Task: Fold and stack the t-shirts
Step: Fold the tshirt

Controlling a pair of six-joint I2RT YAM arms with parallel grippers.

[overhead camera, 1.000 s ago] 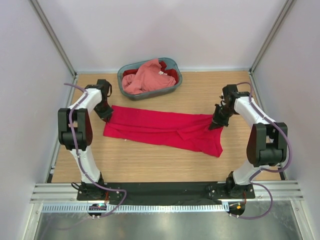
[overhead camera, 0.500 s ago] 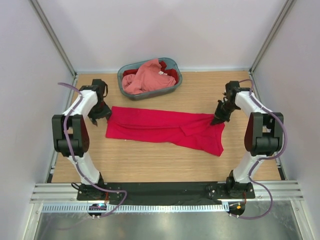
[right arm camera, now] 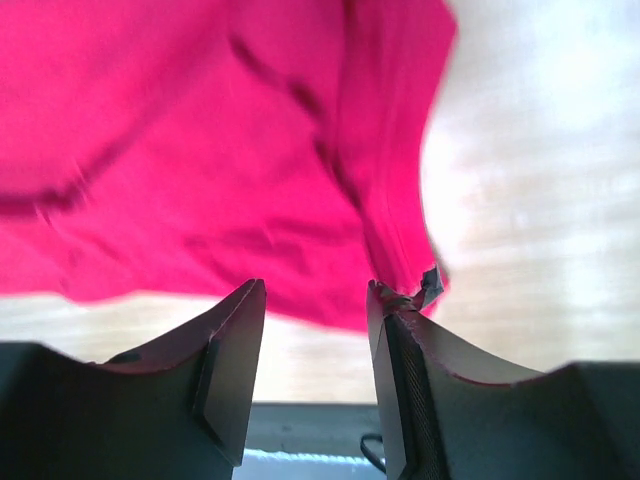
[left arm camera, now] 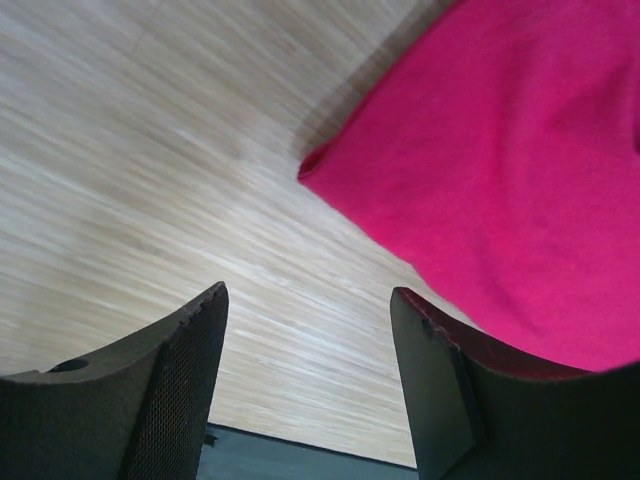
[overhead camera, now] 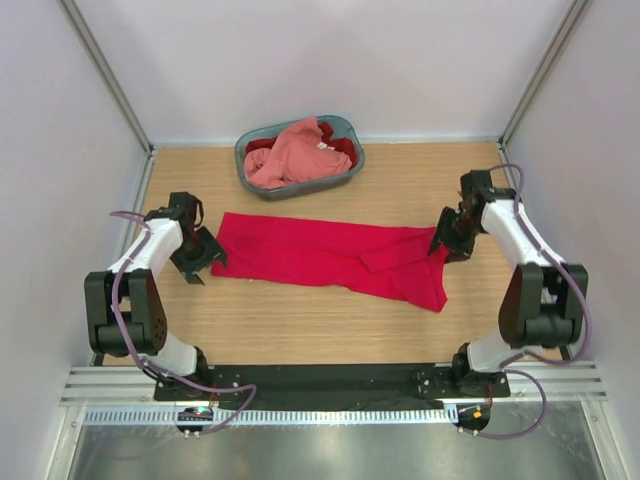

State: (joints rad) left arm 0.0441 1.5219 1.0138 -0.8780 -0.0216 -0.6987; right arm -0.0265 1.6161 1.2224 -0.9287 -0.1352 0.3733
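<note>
Crimson red cloth t-shirt (overhead camera: pixel 330 258) sits just past both sets of fingers. Left gripper (left arm camera: pixel 308 300) gapes wide and empty, a shirt corner just ahead of its tips. The right gripper (right arm camera: pixel 315 290) stands parted with nothing clamped, the hem at one fingertip. Beyond them the shirt lies stretched flat on the wooden table (overhead camera: pixel 300 325) — spreading looks finished. The next move, I judge, is to grip one long edge and fold it across.

Looks steeply down from high behind both arm bases in the top view, facing the far wall, far enough off to hold the whole table (overhead camera: pixel 300 325). Peers out past the left gripper (left arm camera: pixel 308 295) from its wrist, low and close over the wood. Peers likewise past the right gripper (right arm camera: pixel 316 288), close on cloth. Shares the crimson t-shirt (overhead camera: pixel 330 255) across all three: whole, left edge, right end.
</note>
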